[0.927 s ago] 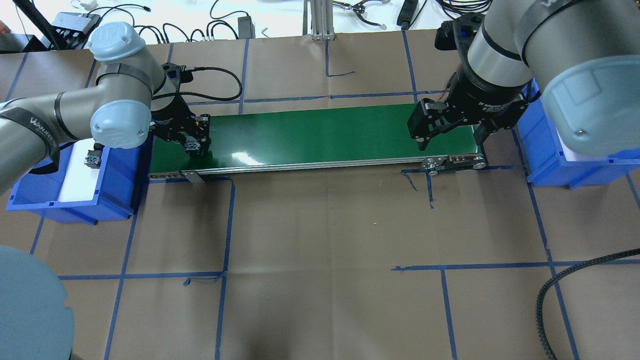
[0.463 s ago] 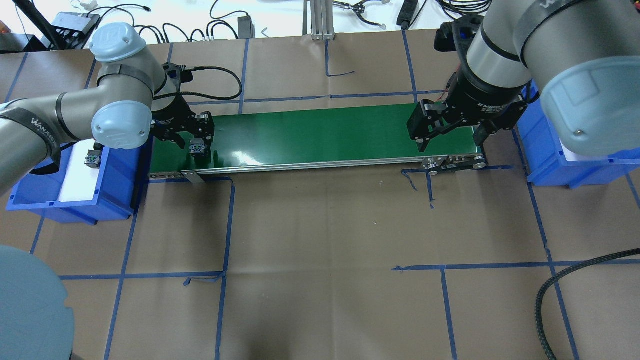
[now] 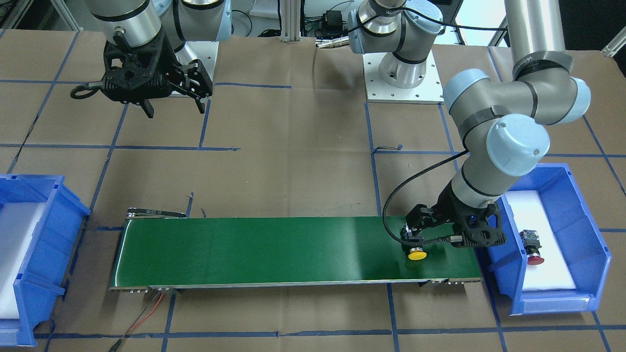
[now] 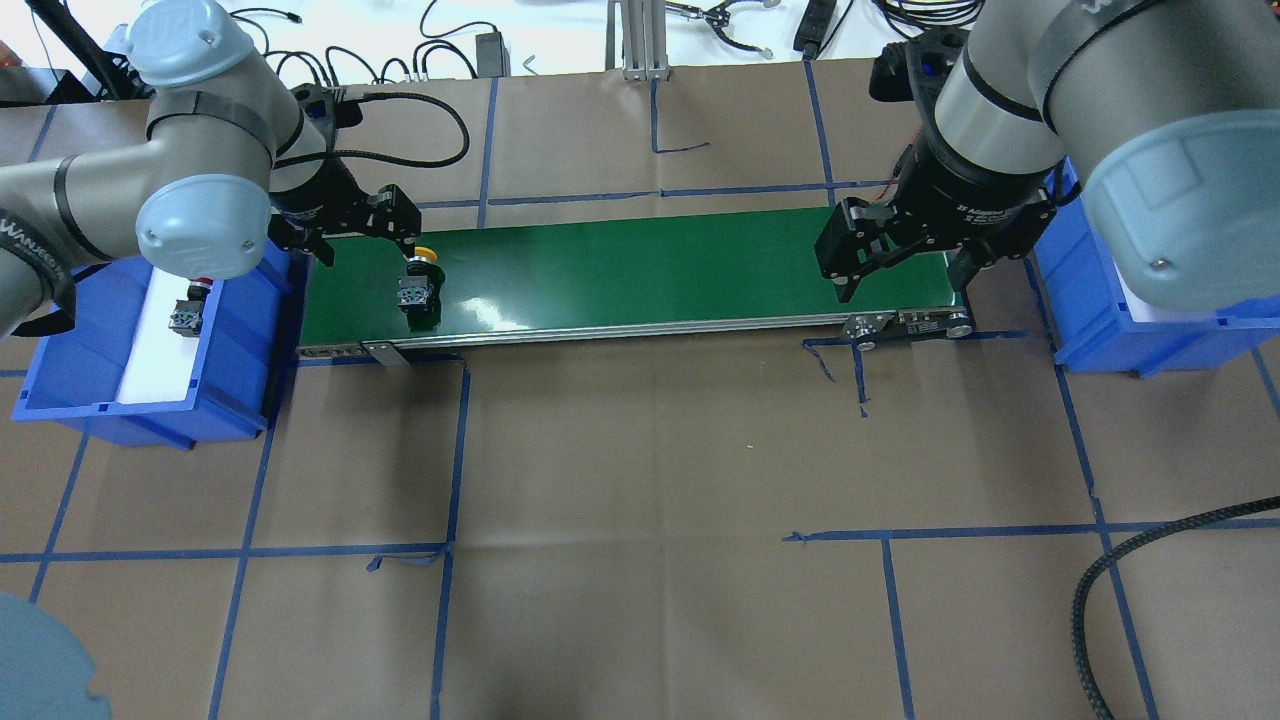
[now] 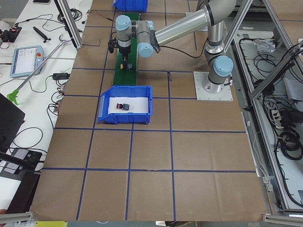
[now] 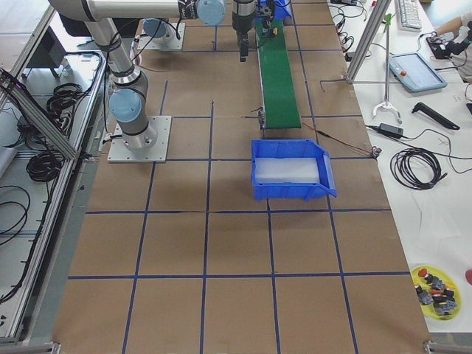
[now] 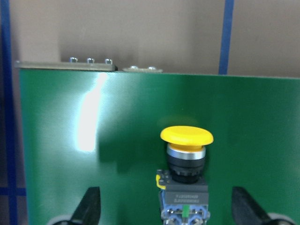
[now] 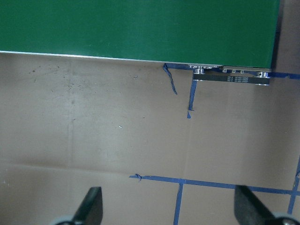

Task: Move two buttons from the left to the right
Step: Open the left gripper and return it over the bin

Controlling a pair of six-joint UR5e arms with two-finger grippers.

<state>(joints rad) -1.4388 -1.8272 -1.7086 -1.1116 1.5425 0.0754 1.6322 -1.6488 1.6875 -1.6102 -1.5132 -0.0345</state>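
The yellow-capped button point(image 4: 417, 280) lies on its side on the left end of the green conveyor belt point(image 4: 640, 270); it also shows in the front view point(image 3: 415, 248) and the left wrist view point(image 7: 185, 173). My left gripper point(image 4: 365, 243) hangs open just above and behind it, its fingers point(image 7: 89, 206) apart from the button on both sides. The red-capped button point(image 4: 188, 312) point(image 3: 531, 243) rests on white foam in the left blue bin point(image 4: 60, 390). My right gripper point(image 4: 905, 282) hovers open over the table in front of the belt's right part, holding nothing point(image 8: 168, 206).
A second blue bin point(image 4: 1090, 320) with white foam stands past the belt's right end. Blue tape lines cross the brown table paper. Cables lie along the far edge, and a black hose point(image 4: 1100, 580) lies at the near right.
My left gripper has opened, let go of the yellow-capped button onto the belt and pulled up and back. The button sits a little further right. The right arm has not moved.
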